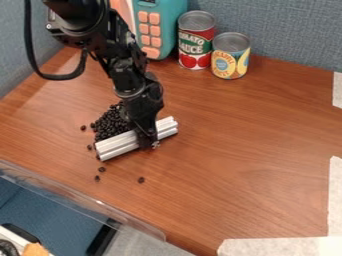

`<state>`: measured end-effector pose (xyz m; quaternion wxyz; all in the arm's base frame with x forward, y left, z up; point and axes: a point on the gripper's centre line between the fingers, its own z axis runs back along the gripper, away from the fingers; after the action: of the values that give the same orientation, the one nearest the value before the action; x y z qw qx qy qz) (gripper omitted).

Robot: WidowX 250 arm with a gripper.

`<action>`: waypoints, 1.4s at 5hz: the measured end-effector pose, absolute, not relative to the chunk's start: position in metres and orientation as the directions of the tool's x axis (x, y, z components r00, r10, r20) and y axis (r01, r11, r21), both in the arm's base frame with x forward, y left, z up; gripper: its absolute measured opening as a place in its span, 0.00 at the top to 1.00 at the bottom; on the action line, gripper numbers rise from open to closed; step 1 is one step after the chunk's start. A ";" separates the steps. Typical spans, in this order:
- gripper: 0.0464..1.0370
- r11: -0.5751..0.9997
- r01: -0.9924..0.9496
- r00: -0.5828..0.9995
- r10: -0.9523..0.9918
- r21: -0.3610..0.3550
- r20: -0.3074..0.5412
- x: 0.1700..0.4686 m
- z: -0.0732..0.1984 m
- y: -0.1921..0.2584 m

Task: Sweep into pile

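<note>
Your table point(254, 140) is smooth wood-grain w/ a soft sheen. Your ribbed bar point(120, 144) looks like metal, your beans point(108, 124) slightly glossy. You've metal cans point(195, 45), a smooth plastic toy point(174, 17), rough woven-cloth partition point(287, 30), matt papery tape point(267, 247) & glossy clear-plastic strip point(87, 202).

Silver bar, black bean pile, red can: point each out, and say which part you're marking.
Silver bar point(119, 143): camera view, on its long side, toward the lower-left end.
Black bean pile point(109, 125): camera view, on the dense middle.
Red can point(195, 42): camera view, on the label.
</note>
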<state>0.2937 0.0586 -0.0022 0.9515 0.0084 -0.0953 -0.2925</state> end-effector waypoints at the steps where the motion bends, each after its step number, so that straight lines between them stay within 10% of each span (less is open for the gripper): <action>1: 0.65 0.826 0.561 0.807 -0.562 0.061 0.182 0.294 0.001 0.052; 3: 0.65 0.808 0.586 0.776 -0.581 0.059 0.244 0.280 0.026 0.015; 7: 0.65 0.807 0.589 0.777 -0.581 0.044 0.243 0.249 -0.011 0.003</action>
<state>0.2494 0.0032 -0.0105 0.9425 -0.0172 -0.1230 -0.3102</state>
